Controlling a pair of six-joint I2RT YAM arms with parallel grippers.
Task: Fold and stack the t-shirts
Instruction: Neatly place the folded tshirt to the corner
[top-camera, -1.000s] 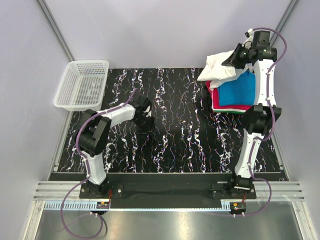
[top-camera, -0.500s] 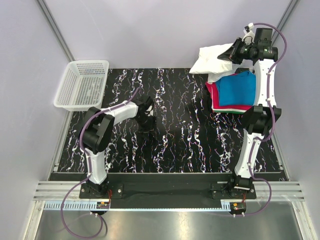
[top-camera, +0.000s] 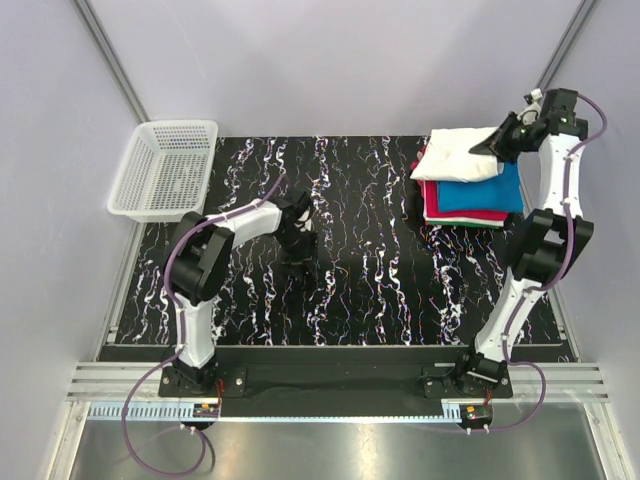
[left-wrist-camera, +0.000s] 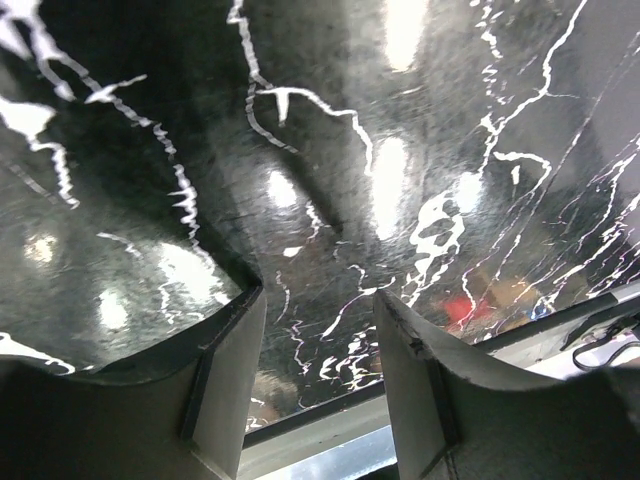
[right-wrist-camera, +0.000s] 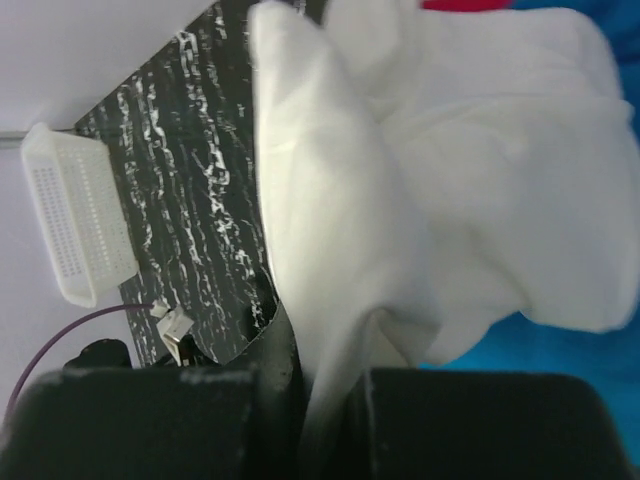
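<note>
Lowered since before, one white t-shirt (top-camera: 455, 155) lay atop one blue t-shirt (top-camera: 482, 190) and one red t-shirt (top-camera: 455, 213), far right of counter (top-camera: 380, 270), right claw (top-camera: 492, 147) clenched on it. Left claw (left-wrist-camera: 320, 296) hung released. One mesh basket (top-camera: 128, 175) far left.

Open tabletop (top-camera: 390, 280) through centre and near strip: wide passage between arms. Far-left corner blocked by mesh basket (top-camera: 165, 168). Far-right corner filled by t-shirt stack (top-camera: 470, 195), white tee (top-camera: 455, 158) on top, right hand (top-camera: 493, 147) pinching its edge. Left hand (top-camera: 300, 262) low over tabletop left of centre, fingers apart, gap clear. Walls (top-camera: 50, 200) close on left, right and far sides.
</note>
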